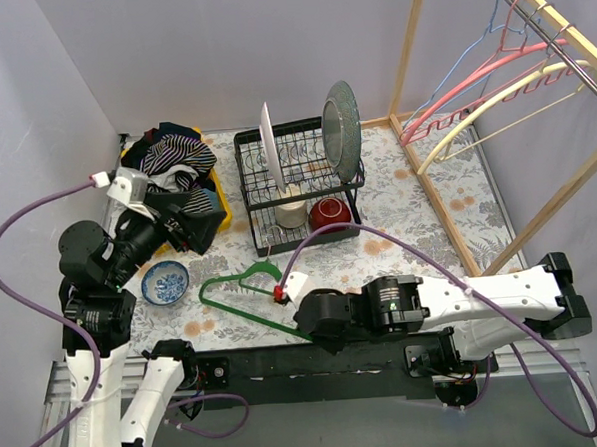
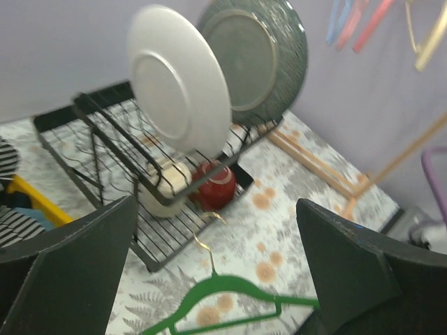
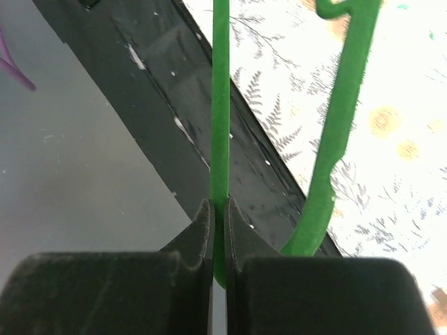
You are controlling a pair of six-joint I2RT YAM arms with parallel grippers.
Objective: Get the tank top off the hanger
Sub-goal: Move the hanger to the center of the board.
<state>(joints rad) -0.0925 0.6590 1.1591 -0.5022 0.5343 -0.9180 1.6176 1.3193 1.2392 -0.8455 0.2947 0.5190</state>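
Hanger (image 3: 221,105) looks bare, clamped in your right gripper (image 3: 218,209) at the table's (image 1: 396,178) near edge; left gripper (image 2: 216,209) gapes empty. Tank top (image 1: 175,155) seems piled far left; you're nearly done.

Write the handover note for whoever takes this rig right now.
Left gripper: open, holding nothing, over the table near the dish rack.
Right gripper: shut on the lower bar of the green hanger.
Hanger: bare, at the table's near edge.
Clothes heap in the yellow bin; I cannot tell which piece is the tank top.
Done: nothing hangs on the hanger.
Left: probably only releasing the hanger.
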